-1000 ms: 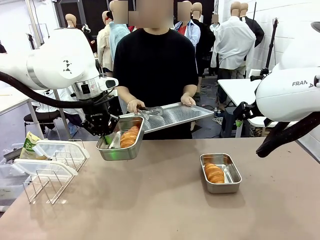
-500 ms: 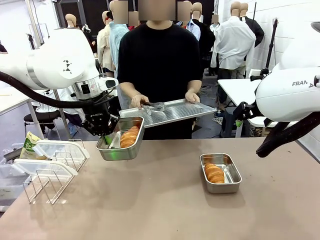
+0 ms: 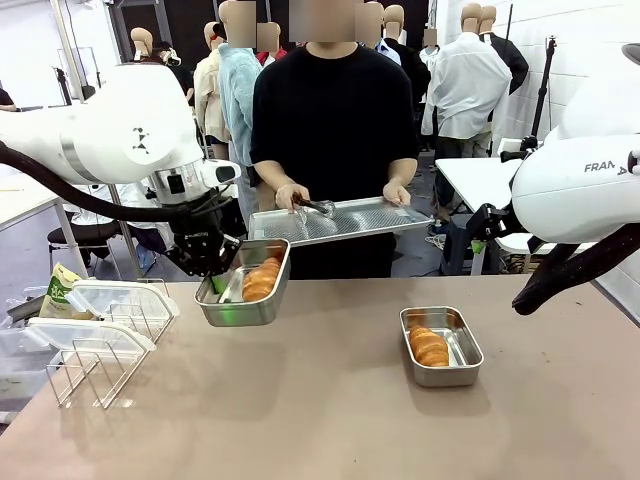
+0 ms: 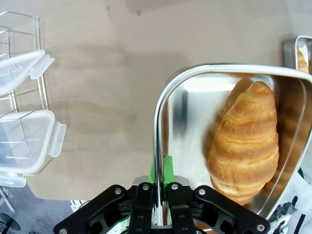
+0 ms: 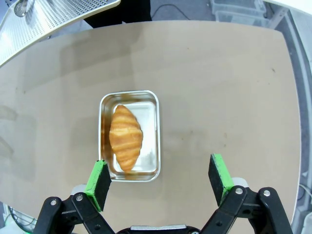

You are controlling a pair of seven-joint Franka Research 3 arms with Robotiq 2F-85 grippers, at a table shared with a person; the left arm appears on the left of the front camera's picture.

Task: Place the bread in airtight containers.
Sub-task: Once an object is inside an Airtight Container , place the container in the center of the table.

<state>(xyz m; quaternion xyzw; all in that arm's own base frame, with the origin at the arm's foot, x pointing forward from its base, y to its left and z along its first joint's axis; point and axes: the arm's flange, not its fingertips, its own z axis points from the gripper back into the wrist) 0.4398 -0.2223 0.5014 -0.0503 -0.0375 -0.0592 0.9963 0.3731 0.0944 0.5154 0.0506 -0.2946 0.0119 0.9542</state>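
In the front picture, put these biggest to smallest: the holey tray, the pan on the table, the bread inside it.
1. Tray
2. Pan
3. Bread
The tray sits farther away, yet looks biggest.

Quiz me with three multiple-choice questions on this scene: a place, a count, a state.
1. The pan in the left fingers is: A) lifted clear of the table, B) resting on it, C) upside down.
2. How many rolls lie in pans? A) one, B) two, C) three.
3. The right fingers are: A) shut on a roll, B) shut on nothing, C) open.
Key: 1 A, held by its rim, off the surface; 2 B, the second lies in the other pan; 3 C, they stand wide apart.
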